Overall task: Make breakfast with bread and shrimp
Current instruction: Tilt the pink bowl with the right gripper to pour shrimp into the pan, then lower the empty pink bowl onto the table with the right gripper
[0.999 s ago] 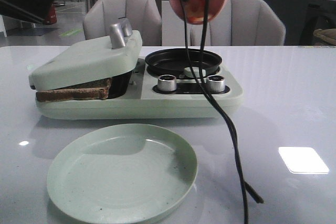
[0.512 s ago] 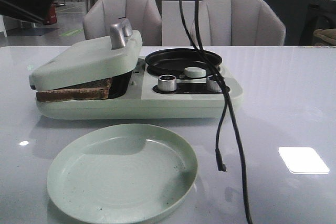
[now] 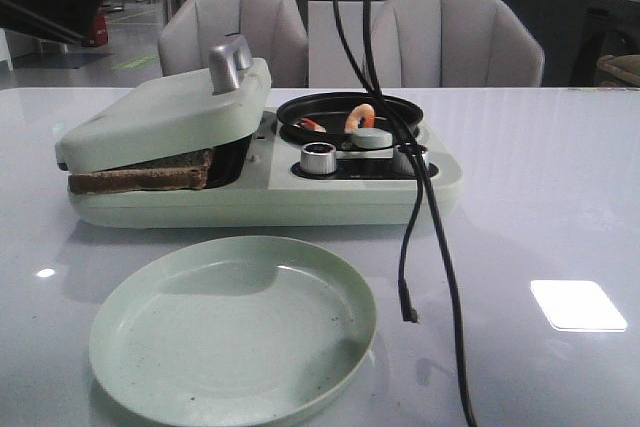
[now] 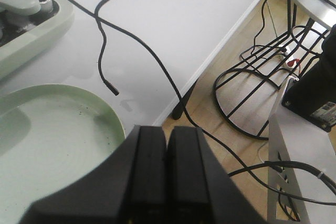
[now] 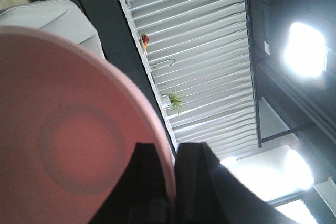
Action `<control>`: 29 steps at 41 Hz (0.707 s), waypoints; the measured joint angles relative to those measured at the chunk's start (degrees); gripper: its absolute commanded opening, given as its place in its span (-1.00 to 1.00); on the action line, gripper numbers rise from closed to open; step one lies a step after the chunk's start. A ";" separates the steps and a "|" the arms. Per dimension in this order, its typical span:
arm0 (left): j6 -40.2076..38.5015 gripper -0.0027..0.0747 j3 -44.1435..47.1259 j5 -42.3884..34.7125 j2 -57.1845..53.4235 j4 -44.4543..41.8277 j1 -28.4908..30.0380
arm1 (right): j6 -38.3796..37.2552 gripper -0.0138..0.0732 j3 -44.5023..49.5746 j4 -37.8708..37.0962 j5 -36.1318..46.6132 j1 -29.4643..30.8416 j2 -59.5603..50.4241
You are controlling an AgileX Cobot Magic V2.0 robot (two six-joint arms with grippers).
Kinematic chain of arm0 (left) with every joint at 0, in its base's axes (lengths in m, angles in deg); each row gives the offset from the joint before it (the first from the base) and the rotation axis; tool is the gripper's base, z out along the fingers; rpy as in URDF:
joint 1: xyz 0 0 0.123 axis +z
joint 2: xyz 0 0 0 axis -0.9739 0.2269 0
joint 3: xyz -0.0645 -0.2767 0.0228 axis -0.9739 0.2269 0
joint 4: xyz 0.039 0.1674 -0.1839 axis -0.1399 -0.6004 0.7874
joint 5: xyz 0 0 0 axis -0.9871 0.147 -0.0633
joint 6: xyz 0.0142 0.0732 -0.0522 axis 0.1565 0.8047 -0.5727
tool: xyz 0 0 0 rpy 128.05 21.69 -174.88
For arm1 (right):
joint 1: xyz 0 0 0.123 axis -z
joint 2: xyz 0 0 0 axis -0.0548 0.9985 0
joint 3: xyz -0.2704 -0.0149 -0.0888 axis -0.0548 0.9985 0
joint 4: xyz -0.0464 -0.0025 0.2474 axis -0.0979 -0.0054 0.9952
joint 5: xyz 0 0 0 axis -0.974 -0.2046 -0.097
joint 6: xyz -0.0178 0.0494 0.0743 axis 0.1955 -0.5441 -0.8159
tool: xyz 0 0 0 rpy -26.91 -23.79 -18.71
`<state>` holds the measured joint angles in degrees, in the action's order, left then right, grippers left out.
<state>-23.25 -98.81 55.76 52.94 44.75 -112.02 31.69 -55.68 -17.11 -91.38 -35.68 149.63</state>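
**Fingers grip upturned bowl; shrimp in pan**

The right fingers [image 5: 169, 182] pinch the pink bowl [image 5: 68, 145] by its rim, held high. The left fingers [image 4: 167, 171] are pressed together, empty, above the plate [image 4: 113, 116]. Shrimp [image 3: 358, 115] lie in the pan [image 3: 348, 117]; bread [image 3: 140, 172] sits under the lid [image 3: 165, 112].

Risk: the dangling cable [image 3: 425, 227] could snag the knobs [image 3: 318, 158] or pan. The bench [image 3: 550, 197] to the right offers room.

Glossy white table [image 3: 560, 197], matt plate [image 3: 232, 329]
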 measured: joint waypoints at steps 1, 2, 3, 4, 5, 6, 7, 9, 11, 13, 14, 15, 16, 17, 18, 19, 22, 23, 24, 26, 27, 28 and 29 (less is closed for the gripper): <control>0.00 -0.67 0.00 0.00 0.00 0.00 0.00 | 0.00 -0.64 0.00 0.00 0.03 0.00 0.00; 0.00 -0.67 0.00 0.00 0.00 0.00 0.00 | 0.00 -0.64 0.00 0.00 0.03 0.00 0.00; 0.00 -0.67 0.00 0.00 0.00 0.00 0.00 | 0.00 -0.64 0.00 0.00 0.13 0.00 0.00; 0.00 -0.67 0.00 0.00 0.00 0.00 0.00 | 0.00 -0.64 0.00 0.00 0.13 0.00 0.00; 0.00 -0.67 0.00 0.00 0.00 0.00 0.00 | 0.00 -0.64 0.00 0.00 0.13 0.00 0.00; 0.00 -0.67 0.00 0.00 0.00 0.00 0.00 | 0.00 -0.64 0.00 0.00 0.00 0.00 0.00; 0.00 -0.67 0.00 0.00 0.00 0.00 0.00 | 0.00 -0.64 0.00 0.11 -0.34 0.00 0.00; 0.00 -0.67 0.00 0.00 0.00 0.00 0.00 | 0.00 -0.64 0.00 0.85 -1.52 0.00 0.00; 0.00 -0.67 0.00 0.00 0.00 0.00 0.00 | 0.00 -0.64 0.00 2.40 -2.81 -0.09 -0.35; 0.00 -0.67 0.00 0.00 0.00 0.00 0.00 | 0.00 -0.64 0.00 5.90 -4.10 -0.09 -1.43; 0.00 -0.67 0.00 0.00 0.00 0.00 0.00 | 0.12 -0.64 0.00 9.52 -4.59 -0.09 -2.32; 0.00 -0.67 0.00 0.00 0.00 0.00 0.00 | 0.30 -0.64 0.00 12.11 -4.94 -0.09 -3.43; 0.00 -0.67 0.00 0.00 0.00 0.00 0.00 | 0.44 -0.64 0.00 14.94 -5.15 0.04 -4.09; 0.00 -0.67 0.00 0.00 0.00 0.00 0.00 | 0.75 -0.64 0.00 18.92 -5.51 0.26 -5.54; 0.00 -0.67 0.00 0.00 0.00 0.00 0.00 | 1.35 -0.64 0.00 22.05 -5.80 0.46 -7.20; 0.00 -0.67 0.00 0.00 0.00 0.00 0.00 | 1.78 -0.64 0.43 26.12 -5.93 0.88 -8.52; 0.00 -0.67 0.00 0.00 0.00 0.00 0.00 | 2.50 -0.64 2.89 35.04 -5.92 2.48 -13.57; 0.00 -0.67 0.00 0.00 0.00 0.00 0.00 | 2.63 -0.64 4.12 37.25 -5.63 3.09 -15.75; 0.00 -0.67 0.00 0.00 0.00 0.00 0.00 | 2.78 -0.64 6.08 39.80 -5.25 4.00 -17.41; 0.00 -0.67 0.00 0.00 0.00 0.00 0.00 | 2.88 -0.64 9.65 43.06 -4.04 5.52 -21.27; 0.00 -0.67 0.00 0.00 0.00 0.00 0.00 | 2.88 -0.64 12.36 44.95 -3.44 6.59 -22.90; 0.00 -0.67 0.00 0.00 0.00 0.00 0.00 | 2.88 -0.64 14.52 46.26 -2.65 7.43 -25.03; 0.00 -0.67 0.00 0.00 0.00 0.00 0.00 | 2.90 -0.64 16.77 47.54 -1.96 8.29 -26.59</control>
<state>-23.25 -98.81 55.76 52.94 44.75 -112.02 34.58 -38.90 30.43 -93.35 -27.39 123.04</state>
